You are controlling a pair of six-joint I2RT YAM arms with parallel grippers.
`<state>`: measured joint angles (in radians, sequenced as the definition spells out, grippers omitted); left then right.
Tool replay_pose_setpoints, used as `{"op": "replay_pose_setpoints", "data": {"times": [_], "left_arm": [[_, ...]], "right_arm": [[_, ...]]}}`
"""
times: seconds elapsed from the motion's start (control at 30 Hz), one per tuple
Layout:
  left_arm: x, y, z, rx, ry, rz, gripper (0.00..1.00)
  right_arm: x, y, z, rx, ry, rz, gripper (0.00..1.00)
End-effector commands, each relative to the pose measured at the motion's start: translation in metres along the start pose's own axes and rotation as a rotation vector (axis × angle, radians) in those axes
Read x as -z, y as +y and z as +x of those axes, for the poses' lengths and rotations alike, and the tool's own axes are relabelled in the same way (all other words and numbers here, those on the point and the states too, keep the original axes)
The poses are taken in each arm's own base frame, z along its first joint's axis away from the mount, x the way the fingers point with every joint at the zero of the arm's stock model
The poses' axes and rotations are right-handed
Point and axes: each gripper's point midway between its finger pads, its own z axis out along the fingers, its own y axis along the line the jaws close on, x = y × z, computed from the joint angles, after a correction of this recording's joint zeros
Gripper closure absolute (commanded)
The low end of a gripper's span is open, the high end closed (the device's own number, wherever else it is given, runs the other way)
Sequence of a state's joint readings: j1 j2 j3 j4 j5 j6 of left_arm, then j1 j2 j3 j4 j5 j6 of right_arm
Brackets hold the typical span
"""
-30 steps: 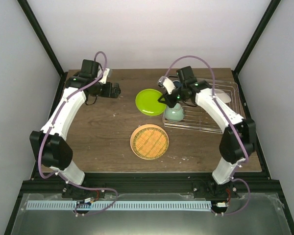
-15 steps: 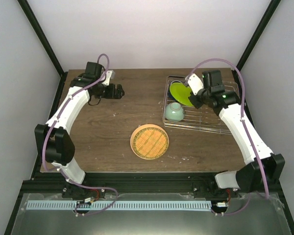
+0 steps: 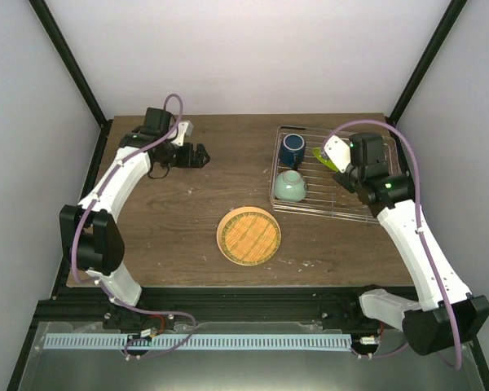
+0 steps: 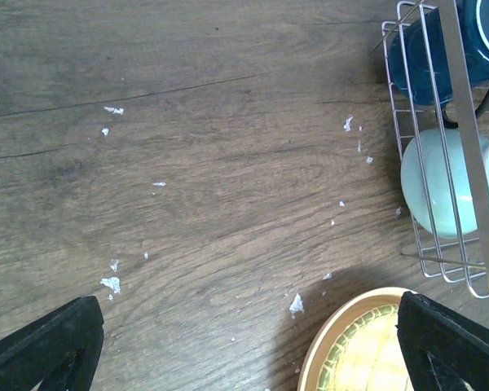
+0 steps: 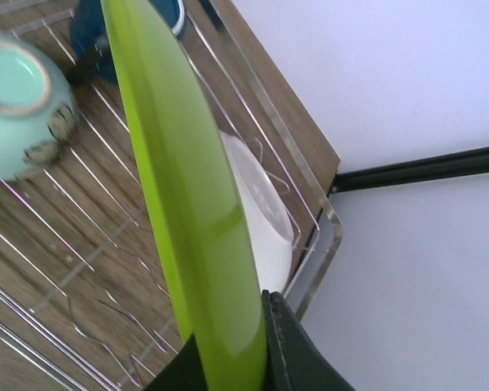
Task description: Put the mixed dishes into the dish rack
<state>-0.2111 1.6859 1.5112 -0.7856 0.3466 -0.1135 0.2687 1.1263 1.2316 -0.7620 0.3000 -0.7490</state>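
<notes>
A: Your right pincer (image 5: 232, 358)?
B: Clamped on the bright green round plate (image 5: 179, 187), edge-on above the silver wire dish rack (image 3: 342, 208); dark blue mug (image 3: 292, 150) and mint-green bowl (image 3: 289, 186) sit inside it; orange woven plate (image 3: 248, 236) lies beside it; my left pincer (image 4: 248, 326) gapes, empty.

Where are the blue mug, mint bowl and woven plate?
blue mug (image 3: 292, 150), top external view, its opening.
mint bowl (image 3: 289, 187), top external view, its middle.
woven plate (image 3: 248, 235), top external view, its centre.

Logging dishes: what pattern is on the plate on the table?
Orange woven pattern; the plate shows best in the top external view.
</notes>
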Motion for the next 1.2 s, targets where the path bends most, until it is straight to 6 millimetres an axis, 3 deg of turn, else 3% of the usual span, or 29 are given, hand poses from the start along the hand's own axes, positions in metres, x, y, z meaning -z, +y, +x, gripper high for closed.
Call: {"op": "replay_pose_setpoints", "data": {"times": [0.0, 0.47, 0.97, 1.17], "left_arm": [[0.006, -0.007, -0.003, -0.009, -0.032, 0.025, 0.00], [0.003, -0.004, 0.001, -0.006, -0.026, 0.016, 0.00], [0.003, -0.002, 0.000, -0.008, -0.028, 0.002, 0.00], [0.003, 0.000, -0.001, -0.006, -0.029, -0.006, 0.00]], "right_arm": [[-0.004, -0.012, 0.015, 0.128, 0.083, 0.093, 0.99], [-0.008, -0.031, 0.041, 0.415, 0.222, 0.279, 0.99], [-0.045, -0.012, 0.059, 0.557, 0.287, 0.301, 0.99], [-0.057, -0.021, 0.064, 0.571, 0.307, 0.351, 0.99]]}}
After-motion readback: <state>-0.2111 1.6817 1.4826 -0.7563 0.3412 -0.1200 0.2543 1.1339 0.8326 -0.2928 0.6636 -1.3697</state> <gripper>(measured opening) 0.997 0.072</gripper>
